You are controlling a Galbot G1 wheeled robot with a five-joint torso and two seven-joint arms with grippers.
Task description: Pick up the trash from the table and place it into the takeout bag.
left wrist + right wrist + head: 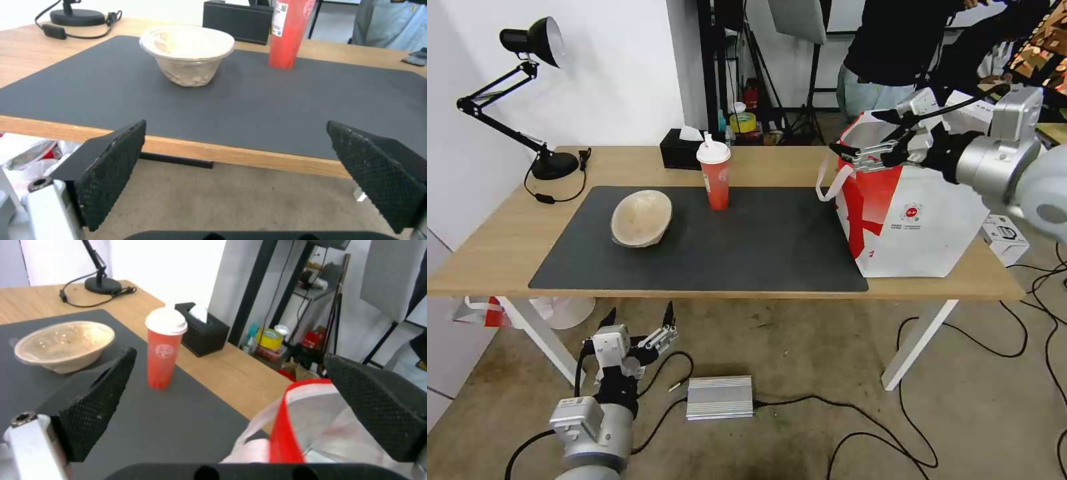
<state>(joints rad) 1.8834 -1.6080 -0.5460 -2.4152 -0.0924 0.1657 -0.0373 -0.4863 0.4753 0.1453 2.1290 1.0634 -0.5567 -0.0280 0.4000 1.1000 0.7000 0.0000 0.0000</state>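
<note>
The right gripper [860,152] hangs over the open mouth of the takeout bag [917,227], its fingers [95,403] spread wide and holding nothing; the right wrist view looks between them at the bag's red rim and pale lining, but what lies inside the bag cannot be made out. The bag stands upright on the right end of the table [500,247], partly on the dark grey mat [747,247]. On the mat, well apart from the bag, the red paper cup [715,175] stands upright with its white lid on, and the beige pulp bowl [641,217] sits upright farther left under a clear cover. The left gripper [639,321] waits below the table's front edge, fingers wide apart and empty. A black tissue box [680,150] sits behind the cup.
</note>
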